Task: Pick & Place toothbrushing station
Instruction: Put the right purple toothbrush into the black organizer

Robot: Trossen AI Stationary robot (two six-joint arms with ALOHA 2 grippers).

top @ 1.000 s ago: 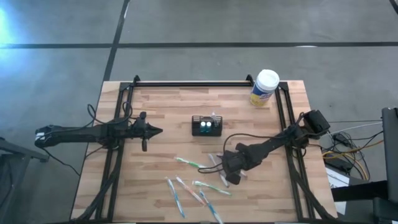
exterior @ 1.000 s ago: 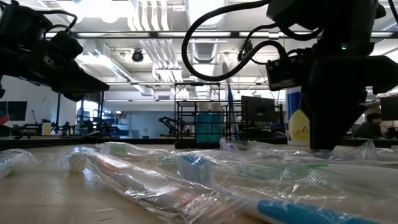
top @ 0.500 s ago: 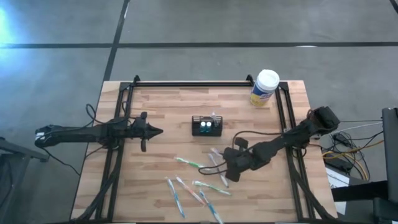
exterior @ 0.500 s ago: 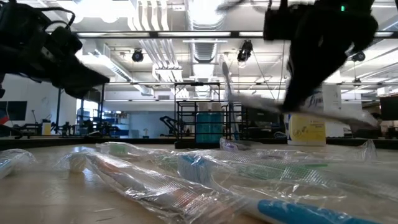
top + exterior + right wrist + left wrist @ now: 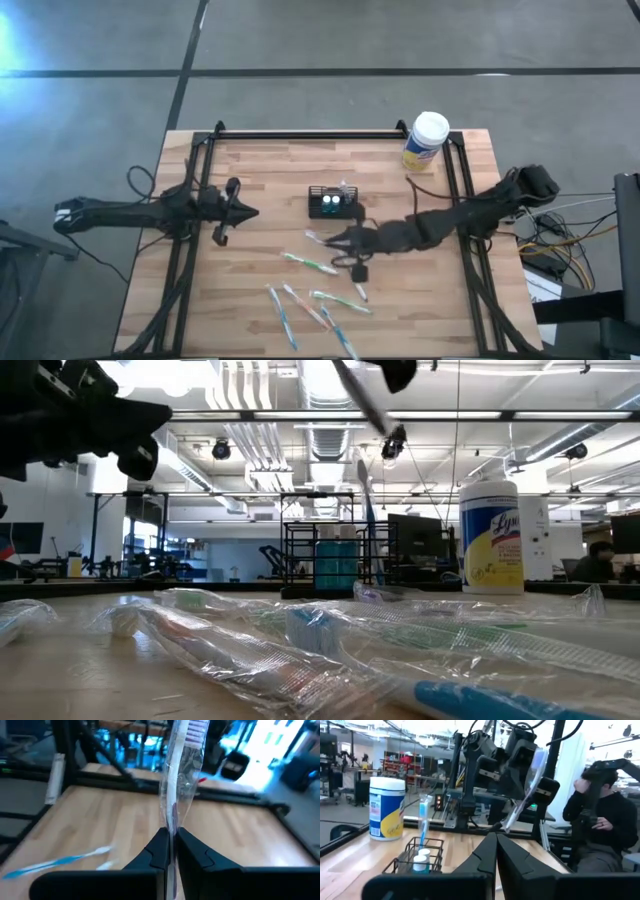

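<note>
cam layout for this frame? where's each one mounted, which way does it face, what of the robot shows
High: overhead, straight down; both arms, holder, canister.
Low: table height, looking across wrapped toothbrushes to the holder; left arm top left.
Left wrist: past its shut fingers to the holder, right arm, a seated person.
Right wrist: its fingers clamp a wrapped toothbrush over the table.
Shared: high, low and left wrist all show holder and canister.
</note>
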